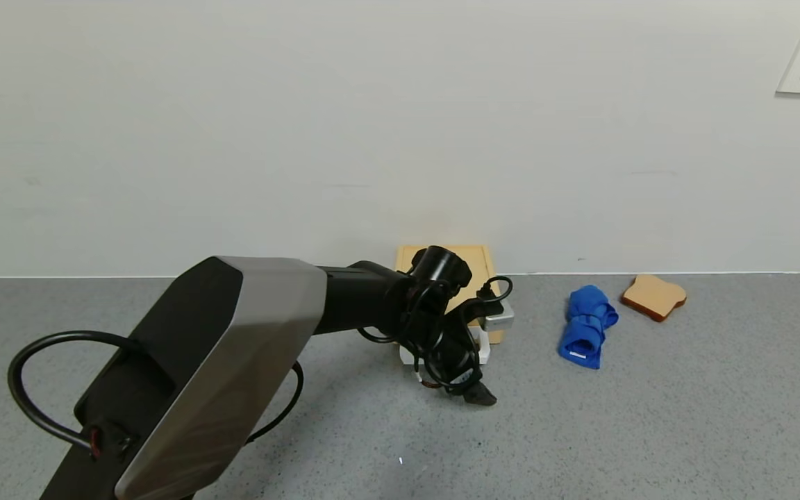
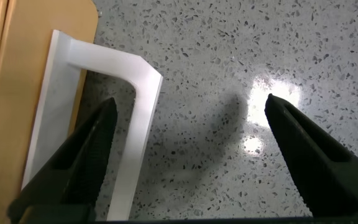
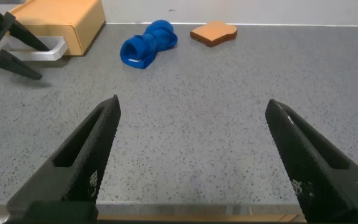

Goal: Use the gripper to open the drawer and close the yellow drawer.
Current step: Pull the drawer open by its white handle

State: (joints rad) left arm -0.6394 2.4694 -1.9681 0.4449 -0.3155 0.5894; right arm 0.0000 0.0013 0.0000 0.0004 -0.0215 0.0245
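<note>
The yellow drawer (image 1: 480,267) stands against the back wall and looks pushed into its case, with its white loop handle (image 1: 483,351) facing the front. My left gripper (image 1: 466,368) is open at the handle. In the left wrist view one finger (image 2: 82,155) is inside the handle loop (image 2: 145,124) and the other finger (image 2: 309,155) is outside over bare table, beside the drawer front (image 2: 5,93). My right gripper (image 3: 193,102) is open and empty, raised over the table's front. It is out of the head view.
A rolled blue cloth (image 1: 586,326) lies to the right of the drawer, and a bread slice (image 1: 653,295) lies farther right near the wall. Both show in the right wrist view, cloth (image 3: 148,45) and bread (image 3: 213,32). The grey speckled table is open in front.
</note>
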